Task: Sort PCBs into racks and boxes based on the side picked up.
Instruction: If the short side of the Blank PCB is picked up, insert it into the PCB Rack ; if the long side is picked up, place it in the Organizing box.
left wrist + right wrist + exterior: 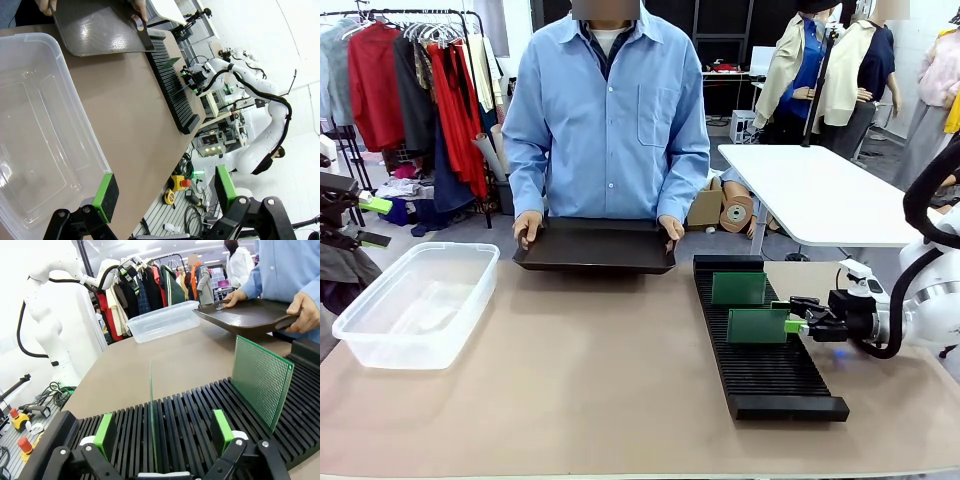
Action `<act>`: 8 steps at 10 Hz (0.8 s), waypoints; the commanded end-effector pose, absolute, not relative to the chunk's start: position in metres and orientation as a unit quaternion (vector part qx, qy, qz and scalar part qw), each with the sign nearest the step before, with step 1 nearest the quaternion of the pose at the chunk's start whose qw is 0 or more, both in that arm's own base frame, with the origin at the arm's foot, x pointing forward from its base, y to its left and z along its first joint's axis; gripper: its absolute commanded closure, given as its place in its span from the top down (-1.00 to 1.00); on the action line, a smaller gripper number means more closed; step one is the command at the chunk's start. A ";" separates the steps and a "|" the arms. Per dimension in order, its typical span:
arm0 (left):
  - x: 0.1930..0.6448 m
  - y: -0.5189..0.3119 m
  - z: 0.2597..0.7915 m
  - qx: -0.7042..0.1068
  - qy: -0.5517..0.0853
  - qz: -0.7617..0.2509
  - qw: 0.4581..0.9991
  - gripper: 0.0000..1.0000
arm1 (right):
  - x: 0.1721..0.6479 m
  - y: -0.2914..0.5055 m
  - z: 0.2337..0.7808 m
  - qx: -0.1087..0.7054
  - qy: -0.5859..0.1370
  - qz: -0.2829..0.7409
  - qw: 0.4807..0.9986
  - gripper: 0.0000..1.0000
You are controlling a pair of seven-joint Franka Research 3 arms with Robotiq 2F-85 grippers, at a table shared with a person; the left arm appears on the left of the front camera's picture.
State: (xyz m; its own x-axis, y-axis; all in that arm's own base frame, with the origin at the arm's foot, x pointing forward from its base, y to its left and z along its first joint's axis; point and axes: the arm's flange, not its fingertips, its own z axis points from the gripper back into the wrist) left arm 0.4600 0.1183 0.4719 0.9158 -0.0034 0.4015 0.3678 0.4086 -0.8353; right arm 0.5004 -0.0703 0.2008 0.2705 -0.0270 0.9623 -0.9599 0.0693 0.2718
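Green PCBs, two upright in slots of the black rack [760, 345], far PCB [739, 288], near PCB [757, 326] edge-on between the right gripper [162, 432]'s parted pads, untouched, left gripper [165, 192] spread wide beside the clear box [415, 300], person's hands gripping a black tray [595, 247], no legible print anywhere.

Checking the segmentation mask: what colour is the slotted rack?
Black. The rack shows best in the front view, with two green PCBs standing in its slots.

You see a clear glossy plastic tub [415, 300], matt black ribbed plastic rack [765, 375], green perforated boards [262, 380], semi-glossy black tray [595, 247], matt beige desk [590, 390].
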 end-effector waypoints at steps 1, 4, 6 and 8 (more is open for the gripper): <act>0.459 0.118 0.473 -0.529 -0.172 -0.114 0.823 1.00 | 0.504 -0.066 0.237 0.554 -0.456 0.402 0.569 1.00; 0.459 0.118 0.473 -0.529 -0.172 -0.114 0.823 1.00 | 0.505 -0.060 0.304 0.536 -0.473 0.421 0.558 1.00; 0.459 0.118 0.473 -0.529 -0.172 -0.114 0.823 1.00 | 0.502 -0.051 0.343 0.586 -0.424 0.371 0.582 1.00; 0.459 0.118 0.473 -0.529 -0.172 -0.114 0.823 1.00 | 0.487 -0.046 0.376 0.626 -0.342 0.295 0.636 1.00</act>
